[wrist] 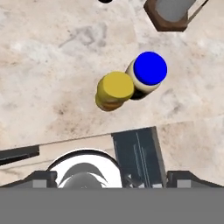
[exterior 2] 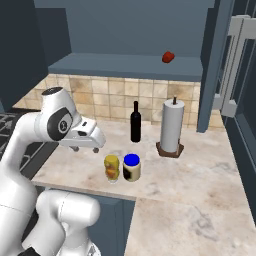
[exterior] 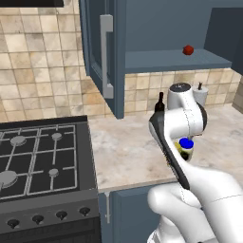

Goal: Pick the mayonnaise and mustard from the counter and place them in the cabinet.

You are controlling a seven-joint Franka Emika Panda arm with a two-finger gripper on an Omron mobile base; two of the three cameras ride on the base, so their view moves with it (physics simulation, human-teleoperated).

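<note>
The mustard, a small yellow bottle, and the blue-lidded mayonnaise stand upright side by side, close together, near the front edge of the beige counter. My gripper hangs open above the counter, just left of the mustard and higher than it, with nothing between its fingers. From above, the hand view shows the mustard and mayonnaise ahead of the wide-apart fingertips. In the left base view my arm hides most of the mustard, and the mayonnaise lid shows beside it. The cabinet above is open, and its door is swung out.
A small red ball lies on the cabinet shelf. A dark wine bottle and a paper towel roll stand behind the two containers. The black gas stove borders the counter on the left. Bare counter stretches to the right.
</note>
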